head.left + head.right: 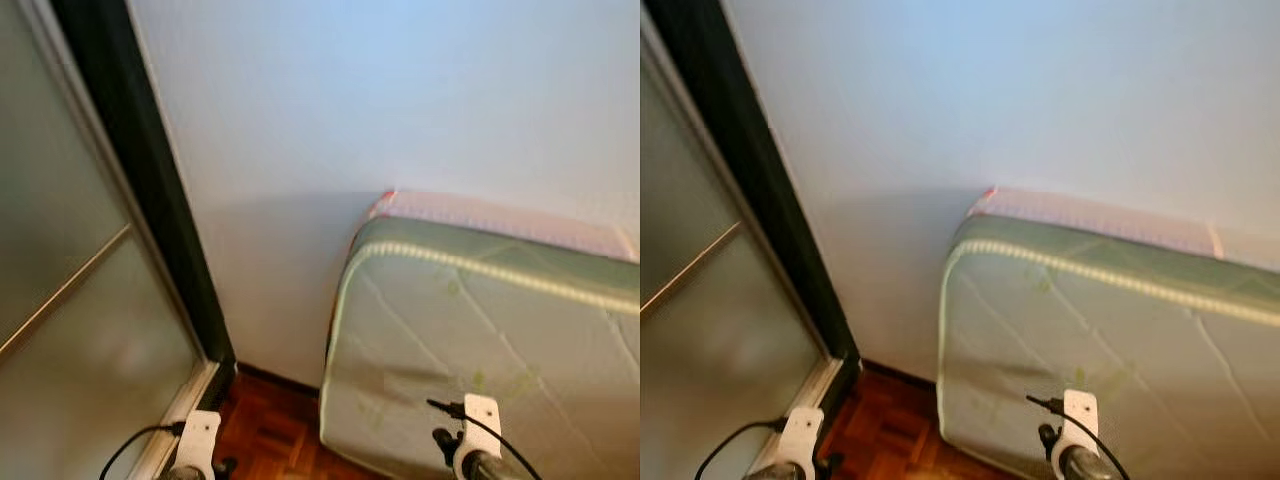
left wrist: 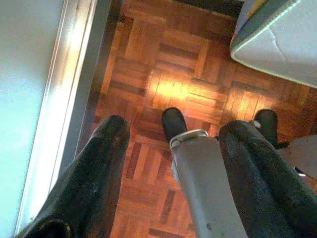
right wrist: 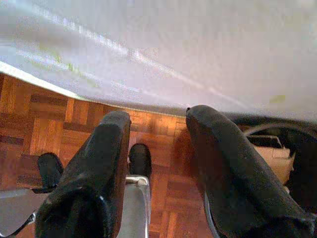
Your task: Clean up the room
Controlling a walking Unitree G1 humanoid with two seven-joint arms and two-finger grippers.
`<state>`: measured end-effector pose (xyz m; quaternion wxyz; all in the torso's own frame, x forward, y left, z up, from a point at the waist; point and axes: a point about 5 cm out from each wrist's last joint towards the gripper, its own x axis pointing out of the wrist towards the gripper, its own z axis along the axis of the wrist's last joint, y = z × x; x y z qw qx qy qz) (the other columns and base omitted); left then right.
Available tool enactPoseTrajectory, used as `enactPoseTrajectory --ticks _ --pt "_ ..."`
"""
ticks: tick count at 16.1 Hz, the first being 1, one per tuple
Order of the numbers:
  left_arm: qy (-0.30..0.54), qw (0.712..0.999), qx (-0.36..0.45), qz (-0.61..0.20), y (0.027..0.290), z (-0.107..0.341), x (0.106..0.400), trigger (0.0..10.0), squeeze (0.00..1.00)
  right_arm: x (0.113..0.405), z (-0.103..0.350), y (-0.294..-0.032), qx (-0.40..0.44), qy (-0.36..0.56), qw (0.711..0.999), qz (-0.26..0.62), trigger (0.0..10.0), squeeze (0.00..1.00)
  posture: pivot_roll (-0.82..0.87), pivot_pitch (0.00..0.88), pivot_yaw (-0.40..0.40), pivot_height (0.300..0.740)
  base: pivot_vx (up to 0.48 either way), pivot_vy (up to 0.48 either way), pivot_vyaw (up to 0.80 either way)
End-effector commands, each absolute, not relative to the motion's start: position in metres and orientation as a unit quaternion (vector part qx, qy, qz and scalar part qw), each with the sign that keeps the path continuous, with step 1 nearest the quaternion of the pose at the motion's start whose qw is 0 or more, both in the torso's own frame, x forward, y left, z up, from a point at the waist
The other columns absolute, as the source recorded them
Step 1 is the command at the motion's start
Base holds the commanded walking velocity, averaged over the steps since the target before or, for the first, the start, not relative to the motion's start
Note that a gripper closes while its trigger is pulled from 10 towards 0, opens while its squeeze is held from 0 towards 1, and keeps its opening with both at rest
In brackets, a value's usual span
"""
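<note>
The mattress [image 1: 480, 350] fills the lower right of the frame, leaning against the white wall [image 1: 400, 100]. Both arms hang low over the wooden floor [image 2: 173, 74]; left gripper [image 2: 171, 144] and right gripper [image 3: 158, 148] fingers spread, empty.

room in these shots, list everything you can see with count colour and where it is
mattress: one, pale green with quilted stitching and a light piped edge, ahead on the robot's right against the wall
wall: one, white, straight ahead behind the mattress
sliding door: one, frosted glass in a dark frame, on the robot's left
floor: wooden parquet, reddish brown, between door and mattress
robot's feet: two, black, on the parquet below the arms
left claw: two black fingers spread apart, holding nothing, hanging over the floor by the door track
right claw: two black fingers spread apart, holding nothing, hanging over the floor beside the mattress edge
</note>
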<state>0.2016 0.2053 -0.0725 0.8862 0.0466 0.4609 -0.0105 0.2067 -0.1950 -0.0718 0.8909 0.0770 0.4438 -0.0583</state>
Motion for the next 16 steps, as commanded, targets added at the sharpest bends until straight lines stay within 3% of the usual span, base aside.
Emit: enactPoseTrajectory --ticks 1,13,16 --pt "0.471 0.88 0.052 -0.014 0.205 -0.0755 0.1964 10.0 0.0 0.2032 -0.0735 -0.1966 0.08 0.446 0.889 -0.063 10.0 0.0 -0.09 0.0 -0.043 0.74 -0.27 0.0 0.0" --pt "0.471 0.88 0.054 -0.015 0.2052 -0.0754 0.1965 10.0 0.0 0.2034 -0.0733 -0.1966 0.084 0.444 0.89 -0.065 10.0 0.0 -0.09 0.0 -0.045 0.74 -0.265 0.0 0.0" --pt "0.47 0.881 0.055 -0.014 0.2056 -0.0751 0.197 10.0 0.0 0.2037 -0.0732 -0.1962 0.086 0.443 0.89 -0.065 10.0 0.0 -0.09 0.0 -0.043 0.74 0.0 0.0 0.0"
